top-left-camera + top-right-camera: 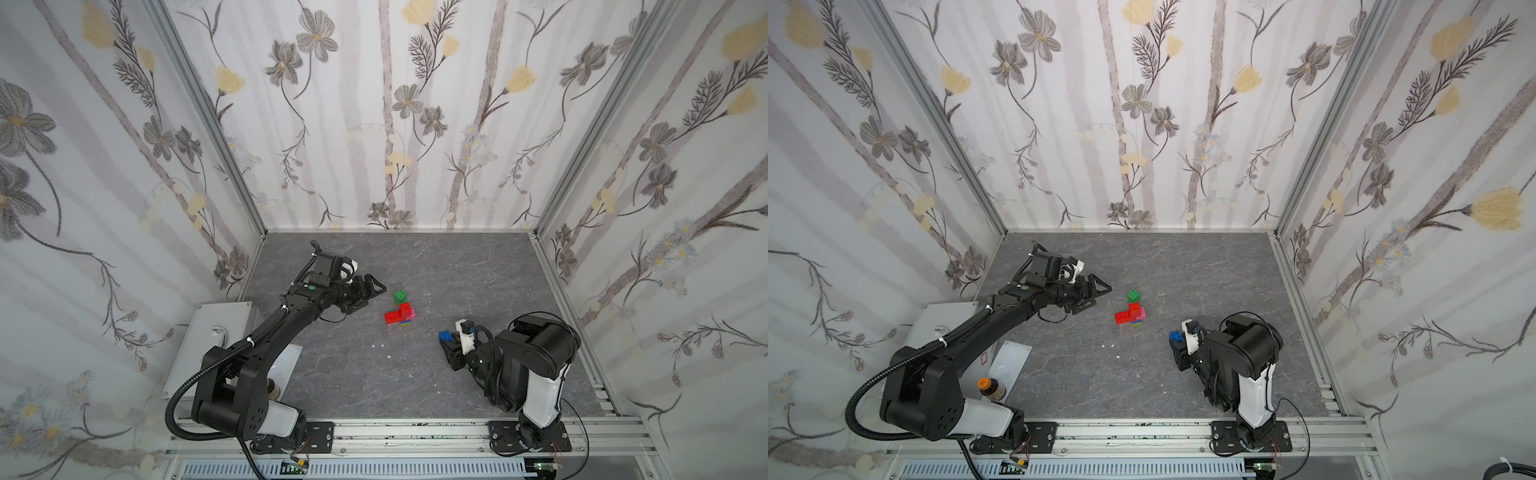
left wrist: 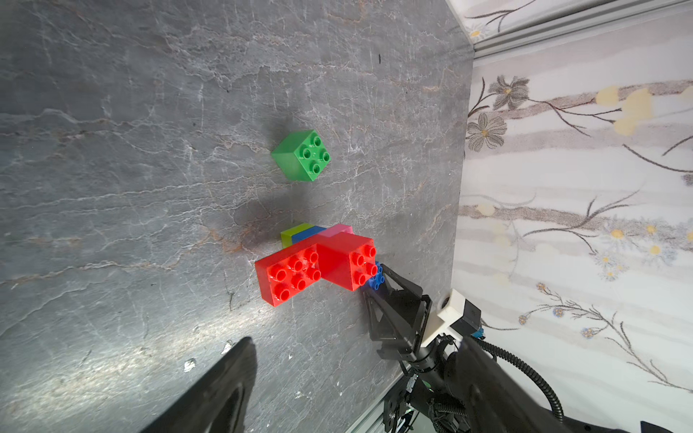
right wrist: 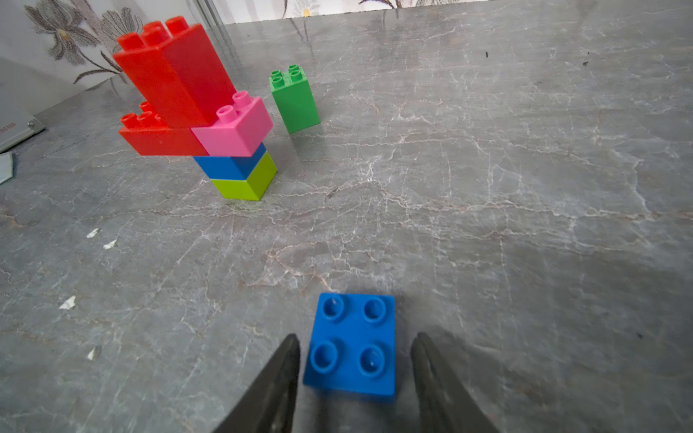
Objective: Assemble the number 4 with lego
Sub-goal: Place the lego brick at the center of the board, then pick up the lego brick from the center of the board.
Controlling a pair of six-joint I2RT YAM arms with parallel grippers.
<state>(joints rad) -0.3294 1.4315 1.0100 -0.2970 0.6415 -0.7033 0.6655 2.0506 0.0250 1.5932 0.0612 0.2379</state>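
Your right claw [image 3: 356, 336] is spread astride the loose blue brick [image 3: 350, 371], touching neither side. Your left claw [image 1: 375, 296] hangs spread, empty, near the green brick [image 1: 400, 296].

L wrist view: blue brick [image 2: 376, 280] mostly hidden behind red brick [image 2: 345, 262] & R finger [image 2: 397, 300]; L finger [image 2: 225, 390] blurred, cut by edge. R wrist view: R finger bases cut off, blurred. Top views, stack [image 1: 401, 318]: lower bricks too small to sort.
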